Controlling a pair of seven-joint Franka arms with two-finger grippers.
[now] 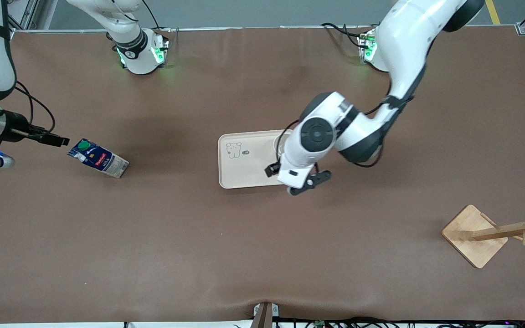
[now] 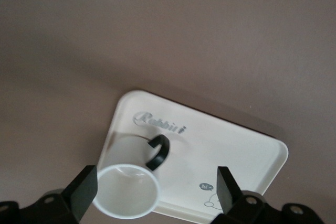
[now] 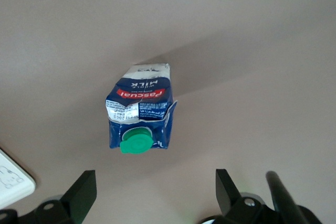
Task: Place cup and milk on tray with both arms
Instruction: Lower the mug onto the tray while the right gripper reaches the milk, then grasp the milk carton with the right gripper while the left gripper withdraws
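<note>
Cup on tray, rim cut off

Item count, referenced to the tray:

- Trays: one, on the worktop.
- Cups: one; the cup stands on the tray.
- Milk cartons: one; the milk stands off the tray, toward the right arm's end of the worktop.
- Wooden racks: one; the wooden rack stands off the tray, toward the left arm's end and nearer the front camera.
- Arms: two.
- Pincers: two; the left pincer and the right pincer.
</note>
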